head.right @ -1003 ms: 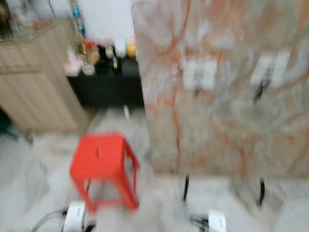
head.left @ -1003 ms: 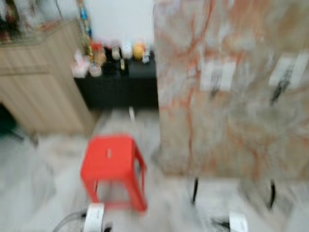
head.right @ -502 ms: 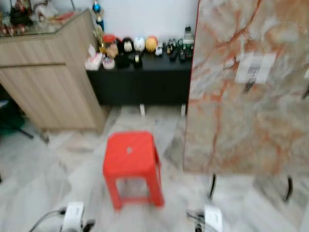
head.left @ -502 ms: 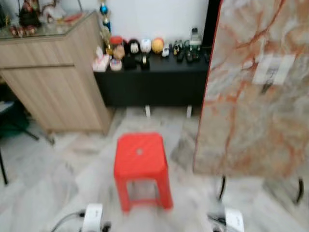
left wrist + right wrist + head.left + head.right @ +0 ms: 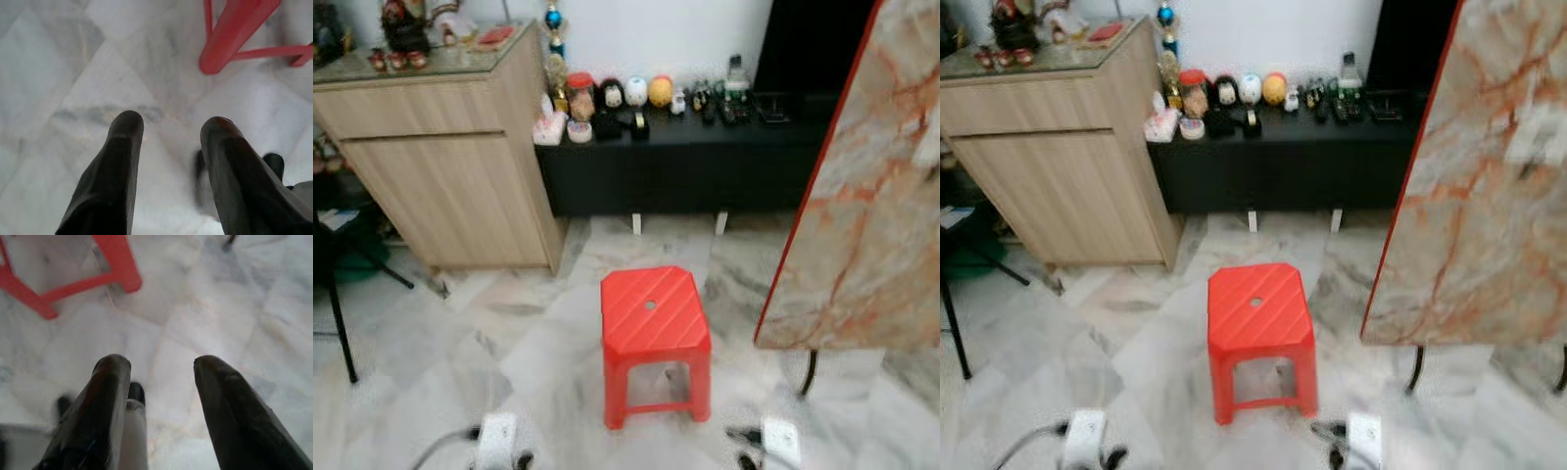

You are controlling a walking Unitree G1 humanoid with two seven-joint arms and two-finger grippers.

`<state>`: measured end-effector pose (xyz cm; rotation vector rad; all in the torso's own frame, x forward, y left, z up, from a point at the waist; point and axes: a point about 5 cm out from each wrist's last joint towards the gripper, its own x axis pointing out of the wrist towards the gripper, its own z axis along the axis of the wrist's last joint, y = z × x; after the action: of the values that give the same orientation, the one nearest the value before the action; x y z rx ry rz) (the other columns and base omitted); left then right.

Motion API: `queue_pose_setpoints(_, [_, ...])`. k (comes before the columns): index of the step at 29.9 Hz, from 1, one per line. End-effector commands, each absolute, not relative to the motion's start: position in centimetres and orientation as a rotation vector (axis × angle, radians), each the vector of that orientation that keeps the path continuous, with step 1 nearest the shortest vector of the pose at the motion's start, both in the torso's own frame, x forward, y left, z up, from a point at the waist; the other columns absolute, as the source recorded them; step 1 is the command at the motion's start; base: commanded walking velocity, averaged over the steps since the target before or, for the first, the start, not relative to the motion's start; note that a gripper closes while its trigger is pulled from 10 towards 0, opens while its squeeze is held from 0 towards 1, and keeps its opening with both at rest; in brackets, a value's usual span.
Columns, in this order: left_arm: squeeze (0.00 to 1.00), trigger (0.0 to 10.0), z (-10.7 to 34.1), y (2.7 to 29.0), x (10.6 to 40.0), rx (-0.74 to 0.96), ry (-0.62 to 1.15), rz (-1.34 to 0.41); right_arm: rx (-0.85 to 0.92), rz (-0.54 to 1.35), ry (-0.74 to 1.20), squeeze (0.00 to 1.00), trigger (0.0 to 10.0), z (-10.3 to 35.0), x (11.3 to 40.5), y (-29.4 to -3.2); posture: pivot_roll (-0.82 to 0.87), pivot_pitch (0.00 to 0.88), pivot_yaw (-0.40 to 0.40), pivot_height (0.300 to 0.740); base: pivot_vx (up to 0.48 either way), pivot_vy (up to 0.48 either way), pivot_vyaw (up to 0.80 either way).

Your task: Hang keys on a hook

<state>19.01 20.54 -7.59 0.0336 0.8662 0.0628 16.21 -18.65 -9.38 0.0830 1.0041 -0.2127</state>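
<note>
No keys can be made out in any view. A tall marble-patterned board (image 5: 1474, 206) on thin black legs stands at the right. It carries a blurred white patch (image 5: 1540, 137) with a dark mark under it; I cannot tell whether that is a hook. My left gripper (image 5: 171, 128) hangs low over the marble floor, open and holding nothing, with a red stool leg (image 5: 234, 34) just ahead. My right gripper (image 5: 157, 364) is likewise open and holds nothing above the floor, near the stool's foot (image 5: 120, 264). Both white wrists (image 5: 497, 438) show at the bottom edge of the left eye view.
A red plastic stool (image 5: 652, 315) stands on the floor straight ahead. Behind it runs a low black shelf (image 5: 685, 162) with several small trinkets. A wooden cabinet (image 5: 450, 166) is at the back left, and black chair legs (image 5: 337, 313) at the far left.
The whole picture has shifted as the camera turned left: stool and board now sit further right in frame, and the blur has eased. Both arms still hang low.
</note>
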Motion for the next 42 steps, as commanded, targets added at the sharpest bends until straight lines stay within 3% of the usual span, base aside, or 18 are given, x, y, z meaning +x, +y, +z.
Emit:
queue_pose_setpoints(1, [0.00,10.0,-7.54,21.27,18.87,0.039,0.871,0.082,0.090,-0.202,0.992,0.00,10.0,-9.22,16.72,-18.20,-0.01,0.000,0.014,0.740,0.000,0.480,0.00])
queue_pose_setpoints(12, [0.00,10.0,-7.53,21.26,18.90,0.038,0.868,0.088,0.082,-0.198,0.994,0.00,10.0,-9.27,16.52,-18.49,-0.01,0.000,0.014,0.740,0.000,0.468,0.00])
queue_pose_setpoints(17, [0.00,10.0,-7.48,21.28,18.97,0.047,0.864,0.084,0.058,-0.180,0.984,0.00,10.0,-9.17,16.75,-18.35,-0.01,0.000,0.014,0.740,0.000,0.050,0.00])
queue_pose_setpoints(42, [0.00,10.0,-7.43,21.30,19.04,0.044,0.857,0.100,0.040,-0.168,0.987,0.00,10.0,-9.16,16.72,-18.51,-0.01,0.000,0.013,0.740,0.000,0.000,0.80])
